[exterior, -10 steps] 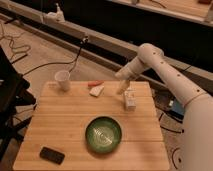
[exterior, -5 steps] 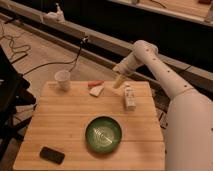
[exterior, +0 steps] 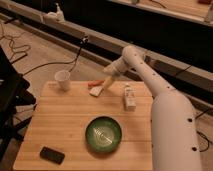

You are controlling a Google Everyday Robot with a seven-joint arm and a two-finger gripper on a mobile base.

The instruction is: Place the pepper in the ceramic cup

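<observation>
The white arm rises from the robot's body at the right, bends at a high elbow, and slopes down-left toward the cup (exterior: 63, 80). The end effector (exterior: 108, 80) hangs low over the worktop (exterior: 60, 125), right of the cup, released and holding nothing. The pepper (exterior: 96, 83) lies on the wood between cup and end effector, just beside the latter. A beige wedge (exterior: 96, 91) sits right of the cup, slightly nearer the camera.

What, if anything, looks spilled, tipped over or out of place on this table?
Nothing stands out. The ceramic cup stands upright at the far left corner, the pepper lies flat by the beige wedge, and the green bowl sits level. The gripper hangs close beside the pepper.
</observation>
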